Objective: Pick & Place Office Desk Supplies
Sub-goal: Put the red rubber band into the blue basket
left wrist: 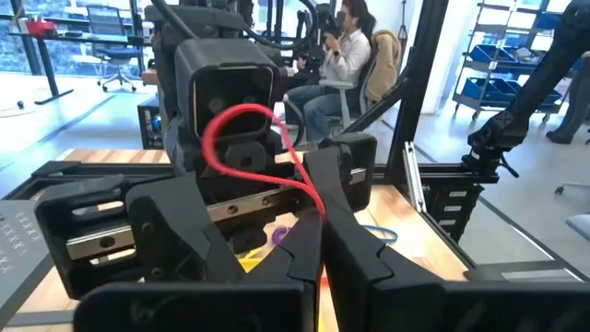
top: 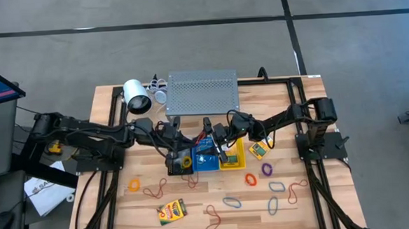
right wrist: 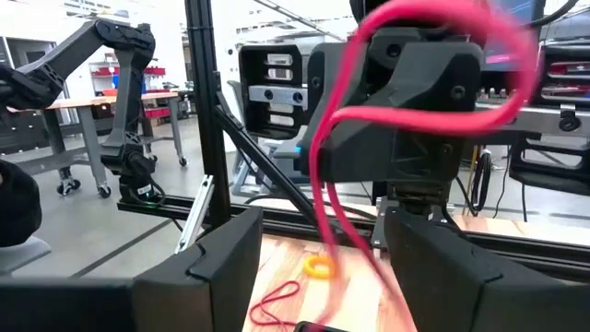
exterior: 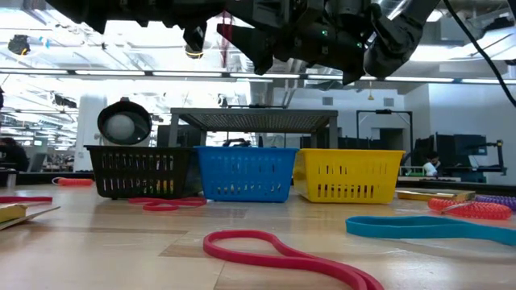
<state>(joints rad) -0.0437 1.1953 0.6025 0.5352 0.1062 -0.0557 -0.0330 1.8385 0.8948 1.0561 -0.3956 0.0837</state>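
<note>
Above the baskets (top: 221, 160), the left gripper (left wrist: 313, 244) is clamped on a limp, light red band (left wrist: 241, 152), best pinched on one strand, facing the right gripper (right wrist: 318, 267), spread wide at three o'clock.

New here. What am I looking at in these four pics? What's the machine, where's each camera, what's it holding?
Two dark robot arms work at a wooden table. One picture looks straight down, one looks level across the tabletop, and two come from cameras on the arms' wrists. On the table are a black plastic basket, a blue one and a yellow one. A grey perforated metal shelf stands behind them. In front lie loose coloured rubber-band loops and a yellow-and-green crayon box. Above the baskets, the left gripper has its fingers shut on a thin red rubber-band loop. The right gripper faces it, fingers open, gripping nothing.
</note>
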